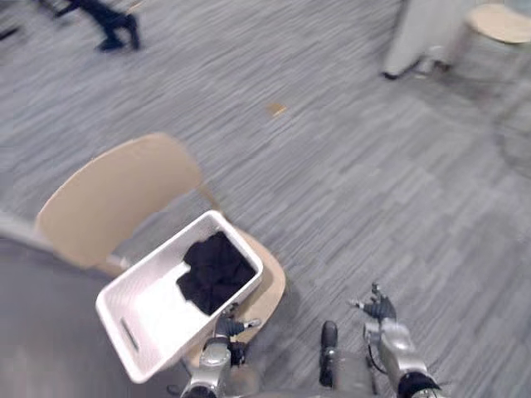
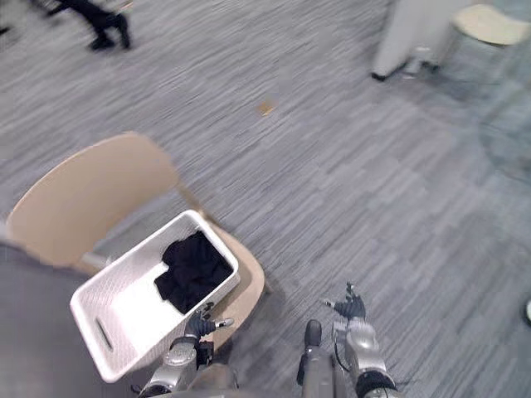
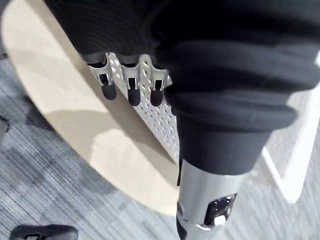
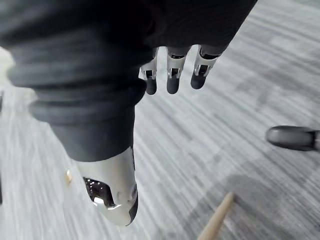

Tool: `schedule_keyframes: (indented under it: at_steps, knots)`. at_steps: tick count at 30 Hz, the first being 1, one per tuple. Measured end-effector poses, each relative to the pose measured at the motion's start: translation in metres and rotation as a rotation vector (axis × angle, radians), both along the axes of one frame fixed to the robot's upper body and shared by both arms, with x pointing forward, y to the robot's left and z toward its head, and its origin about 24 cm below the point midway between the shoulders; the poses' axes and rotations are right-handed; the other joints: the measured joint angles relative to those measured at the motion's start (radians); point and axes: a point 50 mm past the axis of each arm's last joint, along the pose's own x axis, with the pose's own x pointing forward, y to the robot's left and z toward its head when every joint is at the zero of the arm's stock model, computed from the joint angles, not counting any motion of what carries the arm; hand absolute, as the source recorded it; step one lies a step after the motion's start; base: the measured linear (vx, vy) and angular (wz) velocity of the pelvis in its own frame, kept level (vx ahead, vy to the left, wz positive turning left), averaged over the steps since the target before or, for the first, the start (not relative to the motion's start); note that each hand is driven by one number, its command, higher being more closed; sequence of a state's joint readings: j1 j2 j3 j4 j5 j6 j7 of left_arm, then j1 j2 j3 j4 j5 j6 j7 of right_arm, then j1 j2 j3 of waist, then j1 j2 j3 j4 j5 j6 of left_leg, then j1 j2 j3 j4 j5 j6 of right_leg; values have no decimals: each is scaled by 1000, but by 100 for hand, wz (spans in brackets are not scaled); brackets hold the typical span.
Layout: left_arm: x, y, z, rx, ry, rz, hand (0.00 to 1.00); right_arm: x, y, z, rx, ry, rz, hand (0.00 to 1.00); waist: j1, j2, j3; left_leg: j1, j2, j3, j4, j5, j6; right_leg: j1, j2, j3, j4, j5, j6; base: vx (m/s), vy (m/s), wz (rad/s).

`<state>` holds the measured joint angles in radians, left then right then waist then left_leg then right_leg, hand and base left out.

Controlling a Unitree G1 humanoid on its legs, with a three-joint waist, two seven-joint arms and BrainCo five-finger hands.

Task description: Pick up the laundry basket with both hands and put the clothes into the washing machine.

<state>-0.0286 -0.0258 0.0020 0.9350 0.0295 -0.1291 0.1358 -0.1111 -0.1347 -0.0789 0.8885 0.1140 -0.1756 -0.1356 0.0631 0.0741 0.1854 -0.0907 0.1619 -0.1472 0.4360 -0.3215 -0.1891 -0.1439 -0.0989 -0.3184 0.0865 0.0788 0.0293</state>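
- Fingers [image 3: 107,80] of the left hand [image 3: 150,70] hang straight and released in the left wrist view, grasping nothing. Past their dark tips is the perforated white wall of the laundry basket [image 3: 162,127]. The pale wooden chair seat [image 3: 65,105] lies under it, with the grey carpeted floor [image 3: 45,180] beyond. I cannot tell whether the tips touch the wall.
- Right wrist view: the right hand [image 4: 172,67] also has its fingers straight and released. It is empty, over bare floor. A pale wooden bar [image 4: 216,221] shows slanted against the carpet.
- Left eye view: the laundry basket sits on the chair seat, lower left of centre, its long sides running from lower left to upper right.
- Dark clothes [image 1: 216,269] are heaped in its upper-right end, and the lower-left end is bare white.
- A slot handle [image 1: 130,334] is cut in the lower-left short wall.
- The chair's curved backrest [image 1: 116,199] stands to the upper left of the basket.
- The left hand is at the bottom edge, just beside the basket's lower-right wall near the corner that holds the clothes.
- The right hand is at lower right, well apart from the basket.
- Right eye view: a person's dark legs [image 2: 99,21] are in the upper left corner.
- A small tan scrap [image 2: 265,107] lies on the floor above centre.
- A second chair [image 2: 494,23] is in the upper right corner, with a pale upright panel [image 2: 402,37] just beside it.
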Motion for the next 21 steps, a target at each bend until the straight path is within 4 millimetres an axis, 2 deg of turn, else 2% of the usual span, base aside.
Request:
schedule_keyframes:
  at_steps: [1, 2, 3, 4, 5, 6, 7, 10, 12, 13, 15, 16, 17, 18, 19, 20, 21]
  knots:
    - [0, 1, 0, 4, 0, -2, 0, 4, -1, 4, -7, -25, 0, 0, 6, -7, 1, -13, 11, 101, -21, 6, 10, 31, -14, -41, -18, 0, 0, 109, -115, 178]
    - [-2, 0, 0, 9, 0, -14, 0, 9, -2, 10, -17, -59, -3, 0, 5, -14, 0, -24, 14, 222, -55, 44, 71, 60, -30, -98, -32, -6, 8, 103, -62, 168]
    - [-2, 0, 1, 15, -8, -28, 0, 14, -2, 15, -24, -87, 0, 0, 7, -8, -9, -34, 16, 337, -88, 119, 121, 83, -42, -149, -41, -29, 24, 79, -2, 151]
    - [-6, -1, -1, 14, -1, -32, 0, 15, -3, 17, -31, -101, 2, 0, 5, 2, -16, -41, 21, 404, -103, 132, 131, 93, -45, -176, -44, -47, 38, 72, 91, 131]
    - [-6, 0, -1, 17, -1, -32, 0, 16, -3, 18, -37, -105, 5, 0, 6, -1, -24, -44, 15, 454, -130, 130, 135, 97, -61, -218, -44, -51, 44, 54, 111, 106]
    - [-6, 2, -1, 21, -2, -33, 0, 16, -3, 19, -39, -108, 6, 0, 6, -7, -23, -53, 7, 458, -138, 133, 138, 100, -71, -240, -46, -51, 46, 33, 189, 111]
    - [-9, 7, -2, 37, 6, -33, 0, 16, 4, 17, -30, -100, 18, 0, 11, -25, -26, -63, -11, 446, -145, 137, 141, 111, -84, -271, -54, -49, 57, 14, 156, 87]
    - [-26, 21, -8, 67, 52, -23, 0, 15, 20, 20, -45, -126, 59, 0, 10, -58, -45, -67, -65, 394, -163, 152, 158, 146, -113, -314, -76, -41, 74, 44, 137, 63]
    - [-31, 24, -10, 73, 66, -20, 0, 23, 21, 31, -102, -172, 101, 0, 10, -60, -44, -66, -85, 392, -163, 155, 162, 134, -149, -314, -16, -61, 101, 37, 156, 38]
    - [-34, 27, -10, 80, 73, -18, 0, 31, 26, 44, -155, -228, 159, 0, 9, -62, -43, -61, -98, 393, -162, 155, 162, 98, -197, -305, 99, -97, 110, 9, 148, 22]
    - [-35, 29, -11, 86, 75, -20, 0, 40, 33, 59, -239, -295, 245, 0, 9, -65, -41, -37, -107, 386, -180, 155, 163, 41, -244, -250, 268, -123, 78, -1, 116, 20]
    - [-35, 33, -10, 98, 72, -21, 0, 46, 42, 73, -292, -361, 309, 0, 7, -81, -33, -3, -117, 359, -206, 156, 183, -17, -264, -133, 413, -145, 35, -24, 8, 39]
    - [-35, 36, -10, 105, 74, -21, 0, 48, 50, 81, -325, -398, 355, 0, 2, -87, -35, -1, -119, 328, -217, 156, 186, -55, -235, -10, 453, -215, 41, -29, -20, 54]
    - [-34, 39, -9, 115, 71, -20, 0, 50, 53, 85, -344, -419, 378, 0, -1, -99, -37, -2, -119, 311, -219, 159, 186, -60, -206, 51, 447, -245, 48, -19, -130, 77]
    - [-32, 44, -8, 129, 65, -20, 0, 54, 56, 92, -386, -447, 420, 0, -6, -120, -42, -5, -119, 282, -221, 166, 176, -58, -158, 133, 380, -260, 51, 8, -180, 82]
    - [-32, 46, -7, 133, 59, -21, 0, 59, 55, 97, -428, -462, 442, 0, -5, -131, -43, -12, -124, 255, -216, 173, 164, -47, -122, 173, 295, -253, 55, 24, -190, 83]
    - [-31, 46, -7, 135, 53, -22, 0, 61, 54, 100, -468, -469, 458, 0, -5, -138, -45, -25, -132, 239, -209, 176, 159, -45, -110, 191, 249, -242, 56, 39, -200, 84]
